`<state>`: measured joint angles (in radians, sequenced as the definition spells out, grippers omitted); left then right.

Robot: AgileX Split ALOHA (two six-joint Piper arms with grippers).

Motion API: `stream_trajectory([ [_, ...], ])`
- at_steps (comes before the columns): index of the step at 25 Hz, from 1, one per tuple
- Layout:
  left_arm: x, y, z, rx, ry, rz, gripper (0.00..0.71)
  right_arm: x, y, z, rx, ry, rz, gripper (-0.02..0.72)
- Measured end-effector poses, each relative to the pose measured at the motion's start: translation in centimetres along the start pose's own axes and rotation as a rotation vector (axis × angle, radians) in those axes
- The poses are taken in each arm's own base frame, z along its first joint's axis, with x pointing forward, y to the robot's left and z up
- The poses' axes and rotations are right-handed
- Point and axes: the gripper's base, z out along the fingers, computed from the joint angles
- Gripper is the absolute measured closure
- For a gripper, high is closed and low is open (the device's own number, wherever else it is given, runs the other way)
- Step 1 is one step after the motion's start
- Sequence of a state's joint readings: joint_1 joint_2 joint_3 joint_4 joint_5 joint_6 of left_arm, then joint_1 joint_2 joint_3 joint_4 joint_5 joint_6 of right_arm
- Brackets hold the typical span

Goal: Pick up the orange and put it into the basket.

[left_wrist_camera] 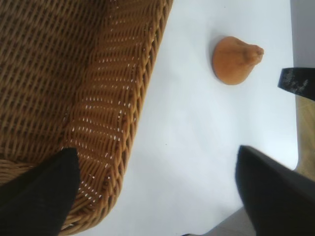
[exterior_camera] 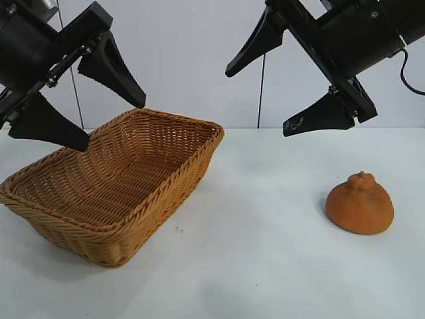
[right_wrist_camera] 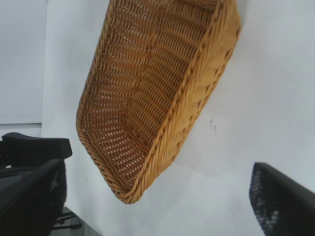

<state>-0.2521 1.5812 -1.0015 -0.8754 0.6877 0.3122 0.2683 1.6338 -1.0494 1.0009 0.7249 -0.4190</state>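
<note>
You have not begun the real work yet: nothing is picked up and nothing is in the basket (exterior_camera: pixel 113 189).

Count from the largest down. There is one table (exterior_camera: pixel 265 279), white, carrying everything. There are two arms, each ending in one claw. The left claw (exterior_camera: pixel 83 100) hangs over the basket's far left rim, released wide and grasping nothing. The right claw (exterior_camera: pixel 279 90) hangs above the table's middle, also spread wide and empty, up and to the left of the fruit in the exterior view. There is one basket, sitting on the left half of the table with its inside bare. There is one orange (exterior_camera: pixel 360 205), resting upright on the right half of the table, knob on top, well apart from the basket and touched by neither claw.

What is left for you, by my reading, is everything: reach, grasp, carry across, release.
</note>
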Motion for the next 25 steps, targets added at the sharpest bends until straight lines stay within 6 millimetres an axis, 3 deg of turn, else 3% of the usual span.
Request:
stream_trajectory([
  [8, -0.2, 0.3, -0.5, -0.001, -0.012, -0.015, 0.098, 0.0, 0.0, 0.0, 0.001, -0.002, 0.000, 0.010],
  [13, -0.6, 0.5, -3.9, -0.023, -0.075, -0.030, 0.098, 0.0, 0.0, 0.0, 0.001, -0.003, 0.000, 0.010],
  [17, 0.4, 0.1, -6.1, -0.081, -0.096, -0.084, 0.098, 0.0, 0.0, 0.0, 0.002, -0.004, 0.000, 0.010],
  [20, 1.7, 0.1, -6.1, -0.133, -0.083, -0.205, 0.098, 0.0, 0.0, 0.0, 0.002, -0.004, 0.000, 0.010],
  [25, 3.6, 1.3, -4.4, -0.259, -0.109, -0.436, 0.098, 0.0, 0.0, 0.0, 0.002, -0.004, 0.002, 0.010],
])
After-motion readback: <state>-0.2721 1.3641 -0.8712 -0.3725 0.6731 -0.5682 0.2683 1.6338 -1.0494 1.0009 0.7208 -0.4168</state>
